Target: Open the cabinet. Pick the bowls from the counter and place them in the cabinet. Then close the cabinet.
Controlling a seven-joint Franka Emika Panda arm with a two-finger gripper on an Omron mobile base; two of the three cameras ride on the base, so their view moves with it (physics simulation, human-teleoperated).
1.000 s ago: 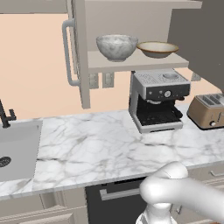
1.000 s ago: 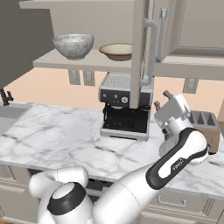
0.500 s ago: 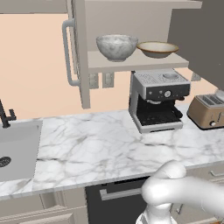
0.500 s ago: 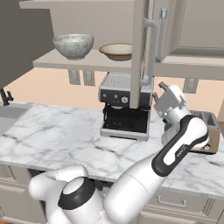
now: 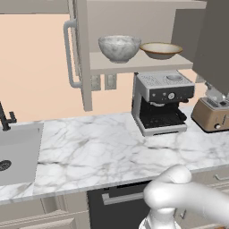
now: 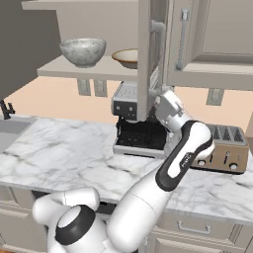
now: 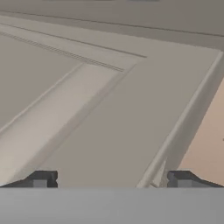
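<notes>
Jaws stand wide apart with nothing between them; in the hand view 1 dark fingertip sits at each lower corner, and the beige-grey panelled face of the cabinet's right door lies close in front of them. I can't tell whether they touch it. In the right base view the white wrist sits just beside the free edge of that door, below its long silver bar handle.

Behind the door, the wide beige-grey wall cabinet stands open. Its left door is swung out too. On the inner shelf rest the 2 bowls: the deep grey-white marbled bowl on the left and the shallow tan bowl with a brown rim just beside it on the right, both upright. So the placing looks done and only the closing seems left.

Below lie the white marble table, a steel coffee machine, a tan toaster and the steel sink.

The door looks stiff and light on its hinges, so it should swing with a steady push. A flat push on the outer panel near the free edge gives the most leverage; the bar handle is the other hold. The bowls look hard and breakable, yet sit well back from the shelf's front, so the doors should clear them.
</notes>
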